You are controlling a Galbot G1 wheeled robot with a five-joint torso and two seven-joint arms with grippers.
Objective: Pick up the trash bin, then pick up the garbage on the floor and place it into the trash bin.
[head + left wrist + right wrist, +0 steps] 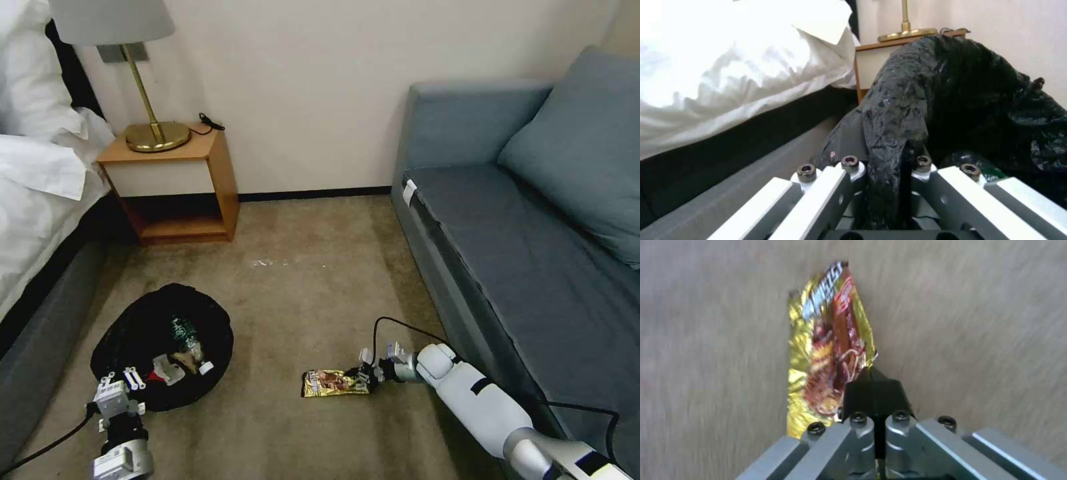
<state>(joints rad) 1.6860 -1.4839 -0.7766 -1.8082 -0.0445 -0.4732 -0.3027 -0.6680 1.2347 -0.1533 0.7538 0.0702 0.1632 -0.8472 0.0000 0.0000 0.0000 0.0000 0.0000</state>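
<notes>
1. Yellow-brown foil: the snack packet [331, 383] is pinched at one end by the right gripper [365, 375], fingers [873, 395] closed together on its edge; the rest trails ahead of the tips over the carpet [313, 293]. An end grip probably suits so flat a piece.
2. The left gripper [127, 383] is clamped on the black-lined rim of the trash bin [163, 347], liner bunched between its fingers [842, 186], presumably to keep the mouth open.
3. The bottle [185, 337] and paper scraps lie inside, just beyond that gripper.
</notes>
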